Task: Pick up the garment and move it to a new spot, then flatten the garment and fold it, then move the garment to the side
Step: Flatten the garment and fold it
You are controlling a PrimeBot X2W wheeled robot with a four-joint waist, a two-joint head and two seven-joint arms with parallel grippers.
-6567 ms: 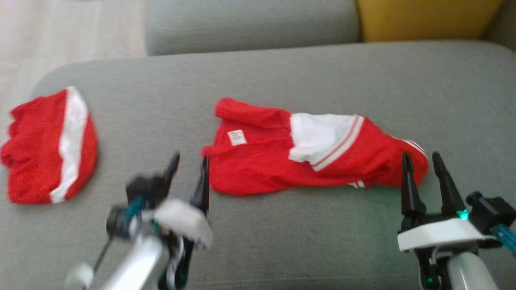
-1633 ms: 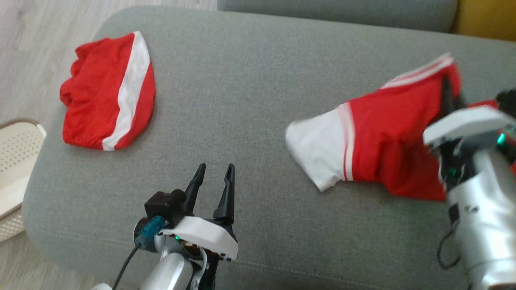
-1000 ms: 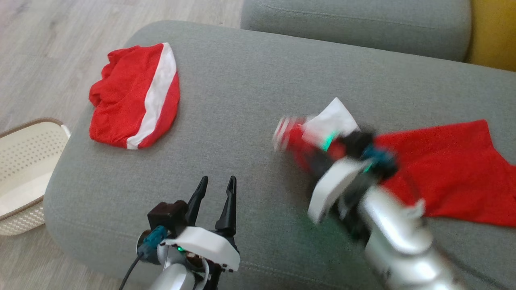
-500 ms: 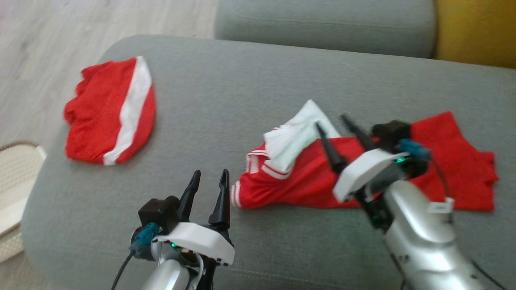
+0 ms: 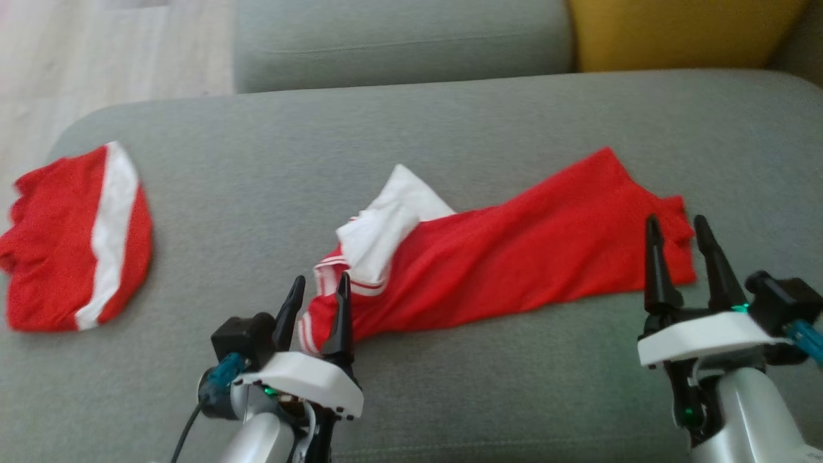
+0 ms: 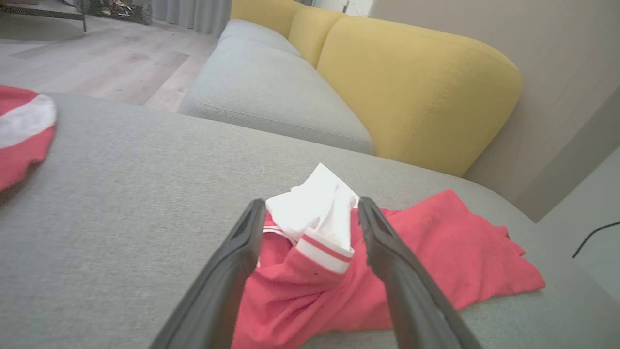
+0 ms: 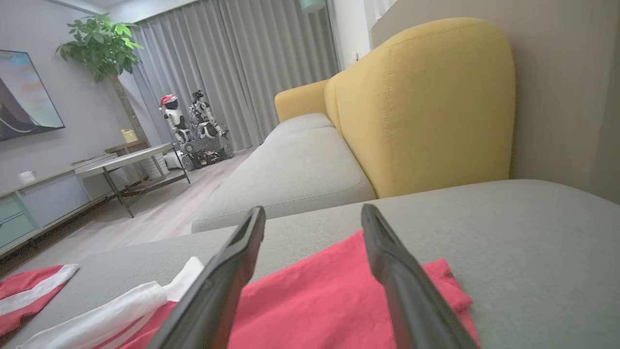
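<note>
The garment (image 5: 514,257), a red shirt with a white striped sleeve bunched at its left end, lies stretched across the grey sofa seat (image 5: 411,148). My left gripper (image 5: 316,288) stands open just in front of the sleeve end, holding nothing; in the left wrist view the garment (image 6: 411,261) shows between and beyond the open fingers (image 6: 242,252). My right gripper (image 5: 675,226) is open at the garment's right end, empty, and the right wrist view has the red cloth (image 7: 310,300) lying under its spread fingers (image 7: 387,261).
A second red garment with a white stripe (image 5: 71,238) lies folded at the seat's left end. A yellow backrest (image 5: 675,29) and another grey cushion (image 5: 398,38) stand behind. Wooden floor (image 5: 96,58) lies beyond the seat's left edge.
My right gripper dragged the garment leftward over the seat, then opened and let it go, and pulled back to the garment's right end. The camera shifted. My left gripper stayed open.
</note>
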